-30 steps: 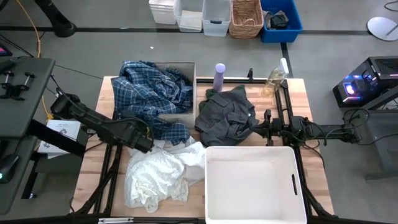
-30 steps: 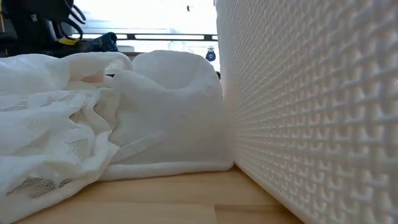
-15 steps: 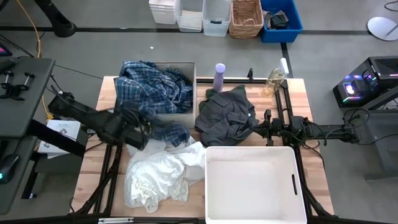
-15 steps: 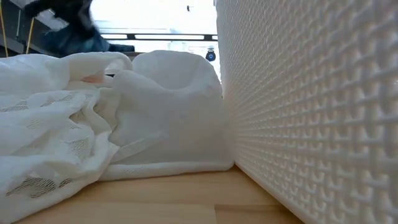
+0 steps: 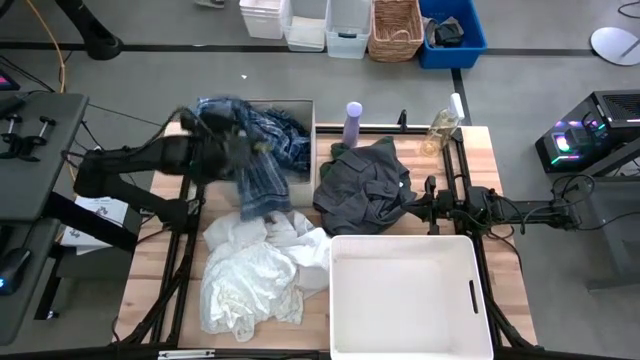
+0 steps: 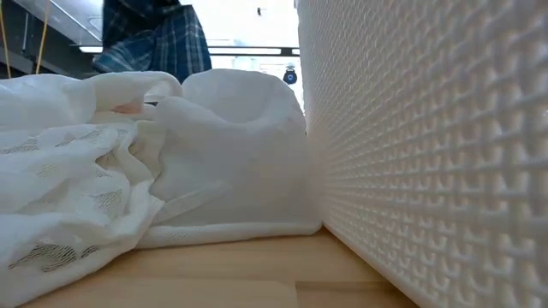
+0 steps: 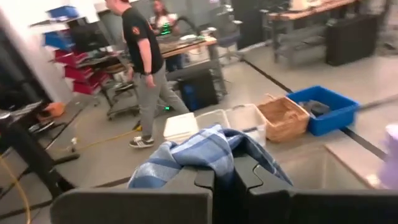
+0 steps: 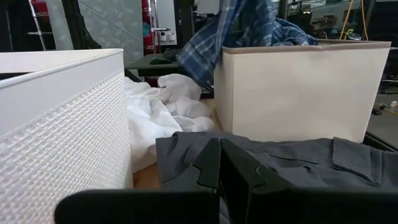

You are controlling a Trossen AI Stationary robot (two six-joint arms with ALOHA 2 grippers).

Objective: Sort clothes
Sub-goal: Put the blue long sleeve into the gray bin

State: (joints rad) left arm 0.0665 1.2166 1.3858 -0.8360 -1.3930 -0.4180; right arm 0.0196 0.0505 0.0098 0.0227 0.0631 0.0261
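At the far left corner of the wooden slatted table (image 5: 150,270), the left gripper (image 5: 232,148) has swung up and back from the near edge of the beige fabric bin (image 5: 300,185), where it was low among the cloth a second ago, and now holds the blue-and-white plaid shirt (image 5: 262,175) aloft. From above, the shirt's tail hangs from the gripper across the bin's front wall, its lower end just touching the heap of white lace and cotton garments (image 5: 255,280). The left wrist view shows plaid cloth bunched over the closed fingers (image 7: 205,180), so the gripper is clenched on the shirt. In the low view the plaid now hangs clear behind the white heap, where half a second ago only a blur passed.

The lift reads as the shirt being gathered into the beige bin, most of it already inside or draped on the rim; letting go over the opening looks like the step left for this piece. The hanging tail could snag the bin wall or drag a white piece along.

The right gripper (image 5: 432,203) waits at the right side of the table, its fingers drawn together and resting just over the dark grey collared top (image 5: 365,185), which lies crumpled beside the bin, near the lavender plastic bottle (image 5: 353,122). The large white textured plastic bin (image 5: 405,255) stands at the near edge with nothing in it. The white heap and the grey top appear unsorted.
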